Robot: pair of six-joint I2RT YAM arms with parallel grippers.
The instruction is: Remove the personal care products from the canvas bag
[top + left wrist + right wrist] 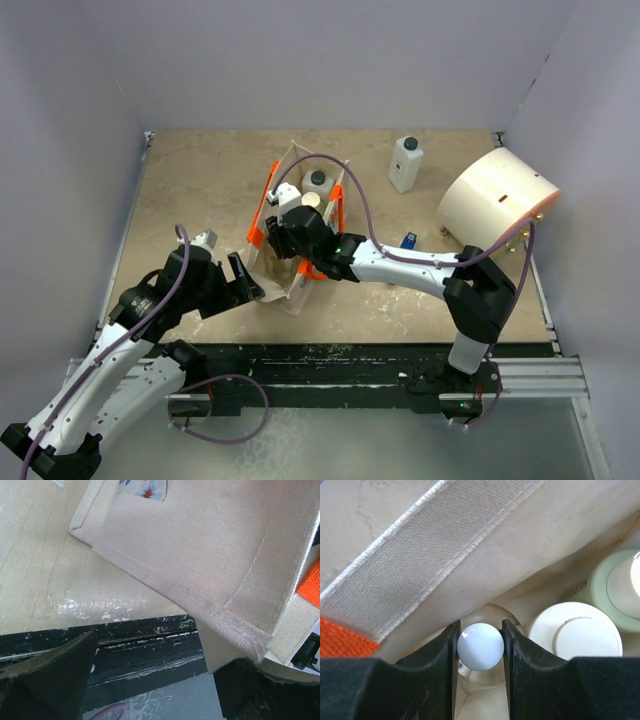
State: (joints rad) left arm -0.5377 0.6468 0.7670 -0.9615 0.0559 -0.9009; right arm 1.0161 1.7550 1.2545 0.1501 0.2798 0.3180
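The canvas bag (pixel 296 222) lies open in the middle of the table, with orange handles (pixel 259 212). My right gripper (pixel 283 243) reaches into it and is shut on the round glossy pale cap of a small bottle (pixel 480 646). Beside it in the bag are a cream-capped bottle (pixel 575 636) and a beige-olive bottle (pixel 620 585). A white bottle with a dark cap (pixel 317 183) also sits in the bag. Another white dark-capped bottle (pixel 405 164) stands on the table at the back. My left gripper (pixel 250 283) is open at the bag's near left corner (pixel 250 635), which rests by its right finger (pixel 265 692).
A big cream cylinder (pixel 497 205) lies at the right. A small blue object (pixel 409 241) lies just to the left of it. The table's black front edge (pixel 145 645) runs right below the left gripper. Grey walls close in the sides and back.
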